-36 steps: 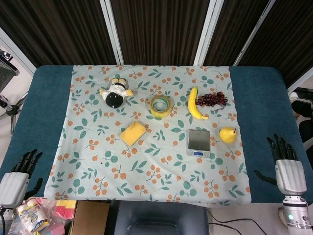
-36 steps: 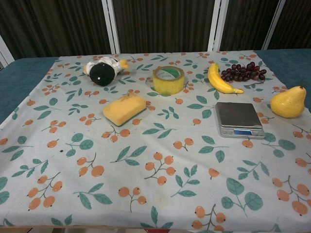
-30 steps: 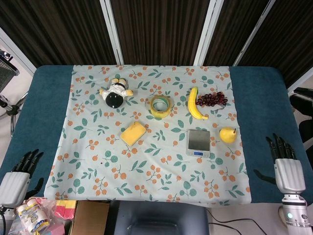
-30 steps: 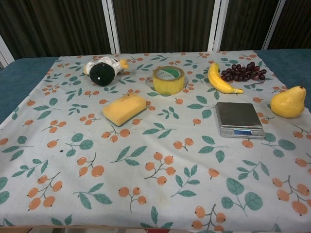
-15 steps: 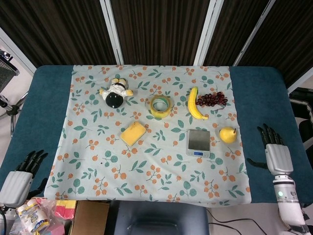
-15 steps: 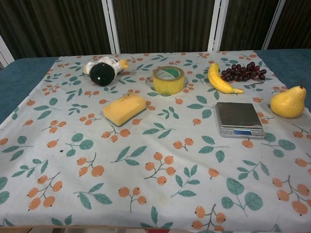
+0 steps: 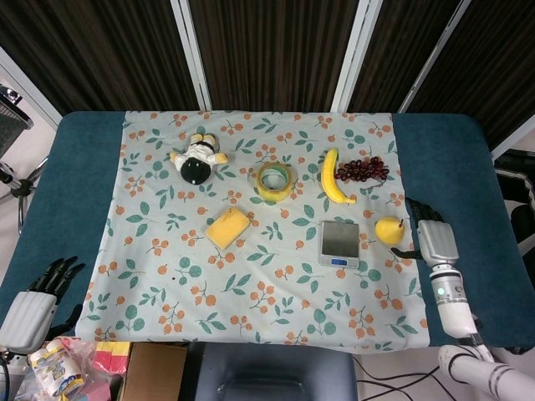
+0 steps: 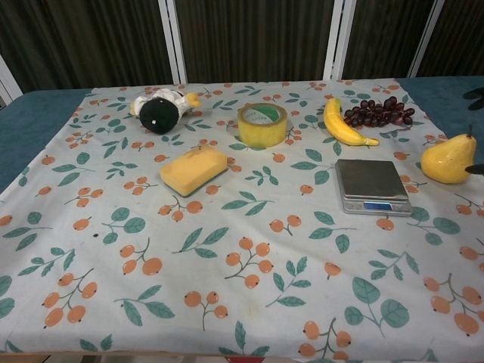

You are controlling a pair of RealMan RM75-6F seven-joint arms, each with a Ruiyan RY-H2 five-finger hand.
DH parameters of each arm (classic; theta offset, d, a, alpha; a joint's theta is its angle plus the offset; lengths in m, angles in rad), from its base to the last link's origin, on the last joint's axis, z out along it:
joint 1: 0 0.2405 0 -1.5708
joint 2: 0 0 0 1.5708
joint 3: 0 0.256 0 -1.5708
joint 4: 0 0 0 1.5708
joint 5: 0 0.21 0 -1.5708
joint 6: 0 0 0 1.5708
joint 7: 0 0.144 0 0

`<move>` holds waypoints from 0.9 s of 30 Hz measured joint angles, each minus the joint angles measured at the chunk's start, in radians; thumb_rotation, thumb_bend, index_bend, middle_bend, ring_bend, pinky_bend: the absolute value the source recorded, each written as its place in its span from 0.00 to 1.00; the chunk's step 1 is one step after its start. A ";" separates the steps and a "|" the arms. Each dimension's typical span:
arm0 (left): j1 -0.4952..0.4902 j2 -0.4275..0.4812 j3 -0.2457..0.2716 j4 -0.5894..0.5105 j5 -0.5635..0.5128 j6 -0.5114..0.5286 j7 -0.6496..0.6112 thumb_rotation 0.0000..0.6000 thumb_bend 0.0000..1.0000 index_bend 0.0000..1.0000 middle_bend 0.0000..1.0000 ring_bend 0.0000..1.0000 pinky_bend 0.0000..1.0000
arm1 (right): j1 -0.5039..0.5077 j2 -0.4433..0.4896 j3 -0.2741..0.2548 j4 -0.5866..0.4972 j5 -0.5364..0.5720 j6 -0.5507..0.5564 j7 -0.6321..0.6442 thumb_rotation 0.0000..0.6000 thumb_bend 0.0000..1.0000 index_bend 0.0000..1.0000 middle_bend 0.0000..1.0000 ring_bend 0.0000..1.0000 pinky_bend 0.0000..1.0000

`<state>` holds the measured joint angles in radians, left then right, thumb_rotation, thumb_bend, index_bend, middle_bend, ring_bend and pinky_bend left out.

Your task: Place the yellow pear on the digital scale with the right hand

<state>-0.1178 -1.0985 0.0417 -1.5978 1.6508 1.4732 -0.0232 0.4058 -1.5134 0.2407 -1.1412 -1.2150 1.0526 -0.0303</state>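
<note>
The yellow pear (image 7: pixel 389 230) (image 8: pixel 448 159) is smooth and plump with a short dark stem, and it stands upright on the floral cloth (image 7: pixel 167 284), just right of the digital scale (image 7: pixel 339 243) (image 8: pixel 372 186) and apart from it. The scale is a small silver slab with a bare platter and a blue display strip on its near edge.

Well left of the scale lies a yellow sponge (image 7: pixel 228 227). Beyond the scale, a banana (image 7: pixel 333 178) lies with a bunch of dark grapes (image 7: pixel 362 170) touching its right side; a roll of yellow tape (image 7: pixel 275 180) stands left of the banana, and a black-and-white plush toy (image 7: pixel 197 159) lies further left still. Nothing sits between pear and scale.

The right robot hand (image 7: pixel 433 238) hovers just right of the pear, on the far side from the scale, back of the hand up, fingers spread and holding nothing (only dark fingertips show at the chest view's edge). The left robot hand (image 7: pixel 33 302) rests far left of the scale at the tabletop's (image 7: pixel 456 159) near corner, fingers apart and empty.
</note>
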 measured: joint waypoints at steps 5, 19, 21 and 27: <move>-0.004 0.001 -0.002 0.002 -0.001 -0.003 -0.012 1.00 0.40 0.15 0.08 0.07 0.30 | 0.031 -0.050 0.003 0.056 0.031 -0.030 -0.045 1.00 0.19 0.23 0.24 0.20 0.33; 0.016 0.009 0.020 0.008 0.024 0.027 -0.030 1.00 0.40 0.15 0.08 0.07 0.30 | 0.074 -0.139 0.023 0.179 0.089 -0.042 -0.098 1.00 0.28 0.50 0.46 0.45 0.55; 0.017 0.008 0.020 0.008 0.024 0.028 -0.027 1.00 0.40 0.15 0.08 0.07 0.30 | 0.078 -0.153 0.025 0.201 0.094 -0.038 -0.109 1.00 0.32 0.58 0.51 0.50 0.60; 0.027 0.009 0.021 0.004 0.027 0.046 -0.015 1.00 0.40 0.15 0.08 0.07 0.30 | 0.085 -0.188 0.032 0.256 0.094 -0.015 -0.102 1.00 0.37 0.73 0.59 0.59 0.68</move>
<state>-0.0904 -1.0891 0.0625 -1.5934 1.6775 1.5191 -0.0386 0.4905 -1.7013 0.2724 -0.8848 -1.1206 1.0372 -0.1318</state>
